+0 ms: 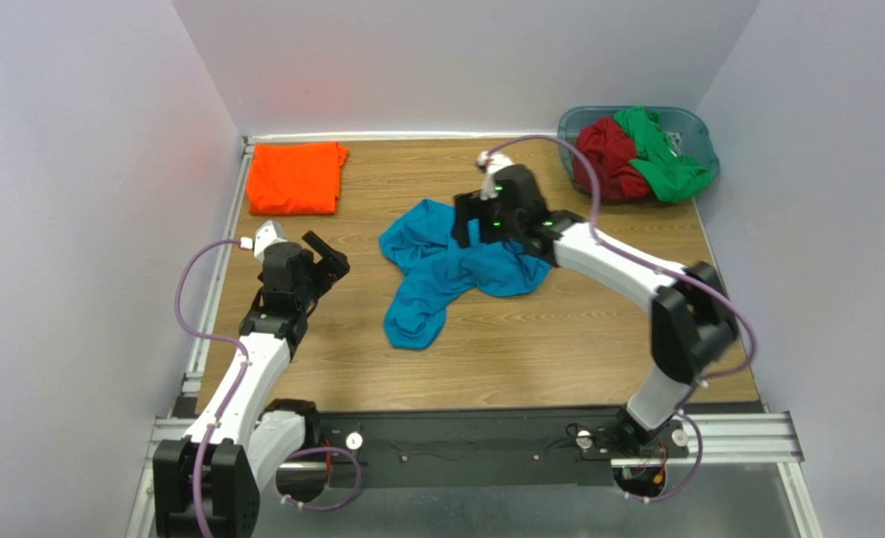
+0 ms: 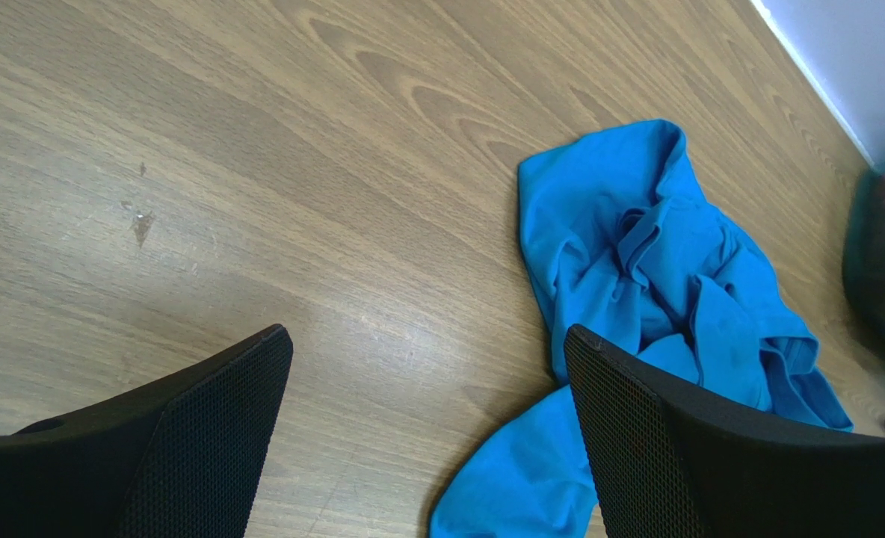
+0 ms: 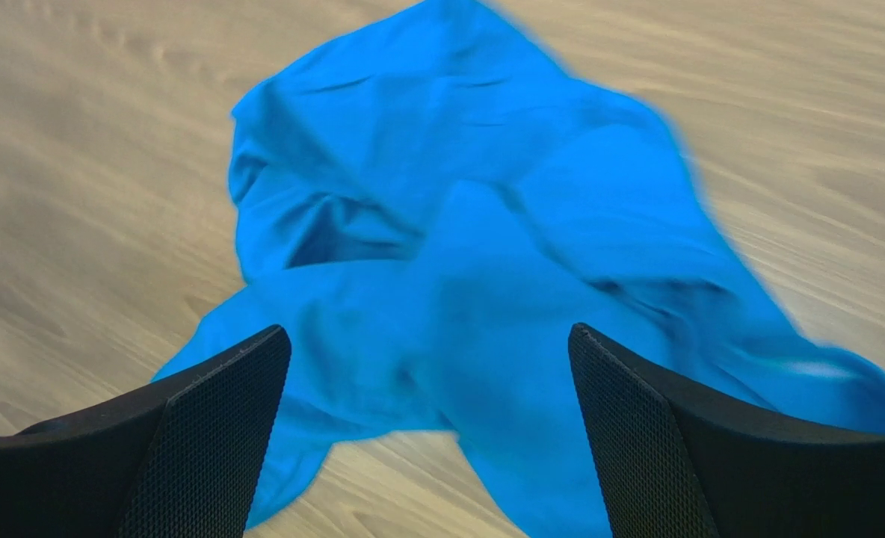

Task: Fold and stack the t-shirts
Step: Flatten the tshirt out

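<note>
While the teal-blue t-shirt [image 1: 447,269] is seen crumpled on the surface [image 1: 593,336], the right claw [image 3: 427,336] is held released over it and the left claw [image 2: 425,333] released, apart, to its left.

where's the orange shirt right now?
Top view: the orange t-shirt lies folded flat at the table's far-left corner, beyond the left end effector and left of the crumpled blue t-shirt.
</note>
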`<control>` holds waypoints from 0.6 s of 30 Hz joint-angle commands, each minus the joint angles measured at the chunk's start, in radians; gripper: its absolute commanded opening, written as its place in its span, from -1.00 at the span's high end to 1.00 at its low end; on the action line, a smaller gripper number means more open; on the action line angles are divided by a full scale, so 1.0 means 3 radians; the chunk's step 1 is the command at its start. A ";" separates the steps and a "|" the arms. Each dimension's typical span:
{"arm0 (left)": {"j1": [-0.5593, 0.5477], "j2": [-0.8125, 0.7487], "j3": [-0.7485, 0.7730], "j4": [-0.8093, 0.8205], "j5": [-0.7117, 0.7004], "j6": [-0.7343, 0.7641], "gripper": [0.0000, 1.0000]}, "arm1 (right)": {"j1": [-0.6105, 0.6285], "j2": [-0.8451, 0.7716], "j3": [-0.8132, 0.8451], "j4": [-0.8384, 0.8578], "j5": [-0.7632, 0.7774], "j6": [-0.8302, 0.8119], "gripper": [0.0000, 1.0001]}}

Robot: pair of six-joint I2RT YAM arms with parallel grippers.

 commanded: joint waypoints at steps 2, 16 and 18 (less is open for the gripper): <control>0.0012 0.0118 0.0017 0.0100 0.0138 -0.0007 -0.97 | 0.0415 0.0822 0.0700 -0.0076 0.0016 -0.0299 -1.00; 0.0012 0.0148 0.0028 0.0141 0.0097 0.0029 -0.97 | 0.0657 0.2149 0.1945 -0.0092 0.0813 -0.0437 -0.91; 0.0012 0.0189 0.0033 0.0171 0.0102 0.0029 -0.97 | 0.0657 0.2169 0.1970 -0.0097 0.0798 -0.0412 -0.63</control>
